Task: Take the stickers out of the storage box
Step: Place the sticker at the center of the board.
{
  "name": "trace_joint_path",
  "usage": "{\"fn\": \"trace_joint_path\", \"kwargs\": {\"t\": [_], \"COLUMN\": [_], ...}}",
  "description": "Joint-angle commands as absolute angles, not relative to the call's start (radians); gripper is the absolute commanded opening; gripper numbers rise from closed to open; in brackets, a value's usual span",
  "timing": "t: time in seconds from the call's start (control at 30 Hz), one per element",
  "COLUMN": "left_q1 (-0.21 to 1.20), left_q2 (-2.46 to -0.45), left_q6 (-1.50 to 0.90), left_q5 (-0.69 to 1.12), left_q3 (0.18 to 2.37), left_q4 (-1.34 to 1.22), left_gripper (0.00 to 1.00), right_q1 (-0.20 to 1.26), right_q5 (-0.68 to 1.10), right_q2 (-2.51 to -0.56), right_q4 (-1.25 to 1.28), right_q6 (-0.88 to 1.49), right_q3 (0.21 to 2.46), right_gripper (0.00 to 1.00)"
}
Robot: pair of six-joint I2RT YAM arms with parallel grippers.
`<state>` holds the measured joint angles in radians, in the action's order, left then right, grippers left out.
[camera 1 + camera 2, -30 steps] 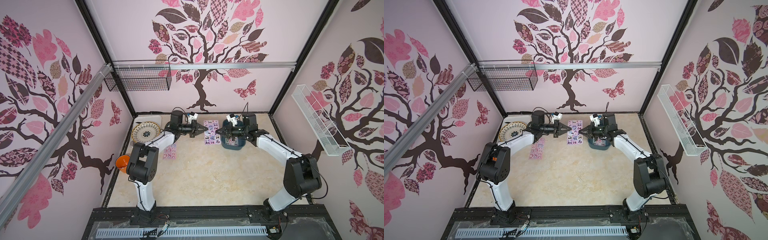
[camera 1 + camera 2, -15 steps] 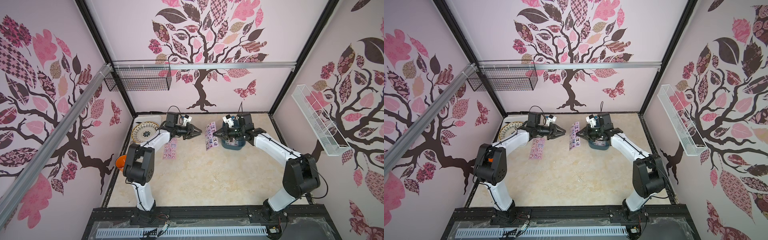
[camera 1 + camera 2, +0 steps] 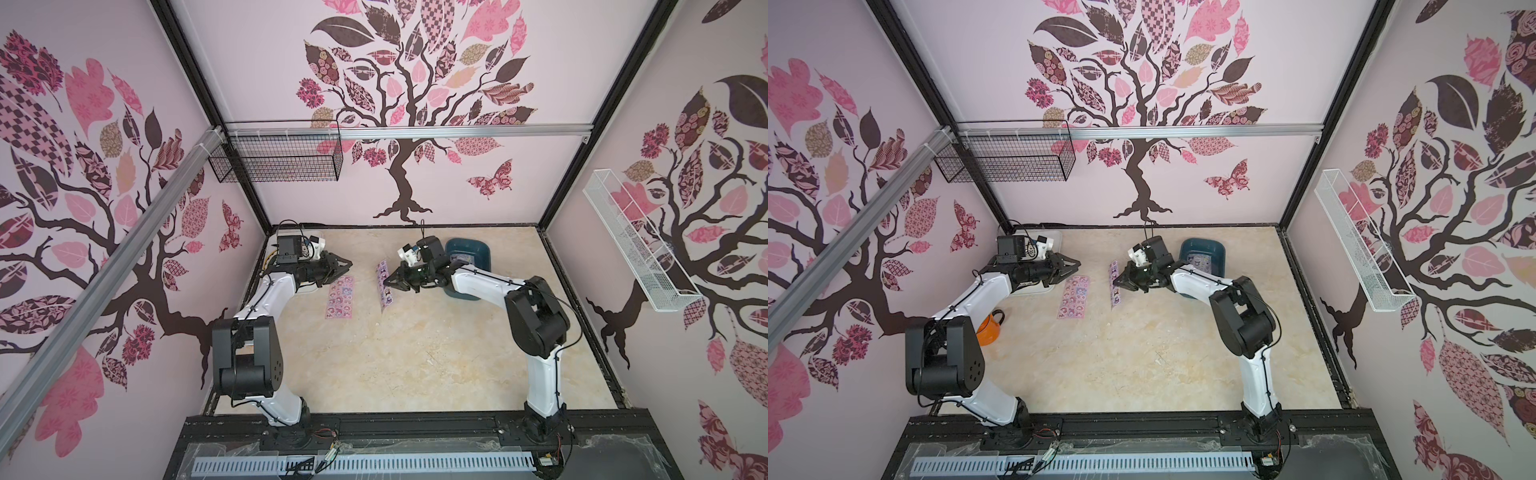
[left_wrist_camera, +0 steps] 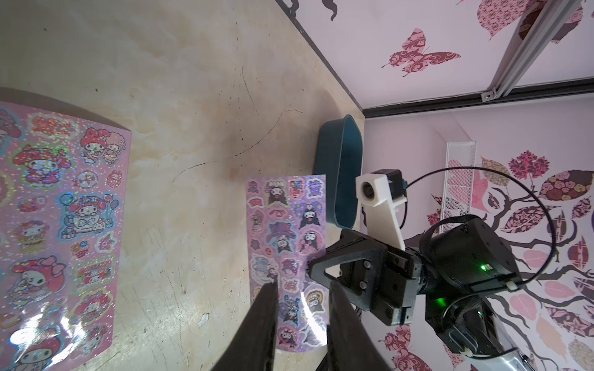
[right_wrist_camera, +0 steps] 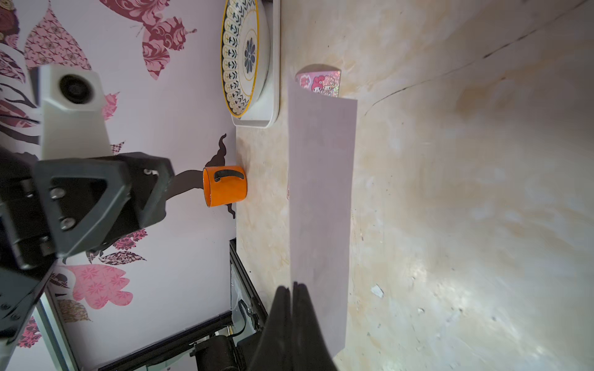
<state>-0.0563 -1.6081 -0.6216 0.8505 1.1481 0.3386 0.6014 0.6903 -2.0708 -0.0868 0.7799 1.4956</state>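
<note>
Two sheets out — one box

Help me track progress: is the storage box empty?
No, at least one sticker sheet shows inside the storage box in a top view.

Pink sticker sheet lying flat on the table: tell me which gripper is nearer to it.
Left. The left gripper hovers open at the far end of the pink sticker sheet; the right gripper sits farther off, pinching the upright purple sticker sheet.
</note>
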Motion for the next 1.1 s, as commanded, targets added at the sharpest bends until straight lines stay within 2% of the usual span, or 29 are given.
{"fn": "trace_joint_path", "kwargs": {"t": [0.0,0.2,0.5,1.07], "left_q1": [-0.055,-0.056,-0.056,-0.024], "left_q2": [-1.594,-1.604,-1.623,-1.616], "left_q6": [-0.576,-0.584,-0.615,-0.618], "left_q5": [0.821,0.849,0.896,0.882], "left_q3": [1.125,1.129,1.119,1.104], "left_q4": [0.351,0.346,0.309,0.298], "left_gripper": [0.32,0.32,0.32,0.32], "right_q1": [0.610,0.607,0.607,0.664], "right_q5": [0.627,0.544,0.517,0.444], "right_q2": [-2.142,-2.169,-2.195,-2.296], "right_q4": [0.003,-0.006,0.022,0.052], "right_q6": [0.842,0.820,0.830,0.892], "right_q3": [1.545,1.474,1.408,1.533], "right_gripper": [0.00,0.00,0.00,0.00]}}
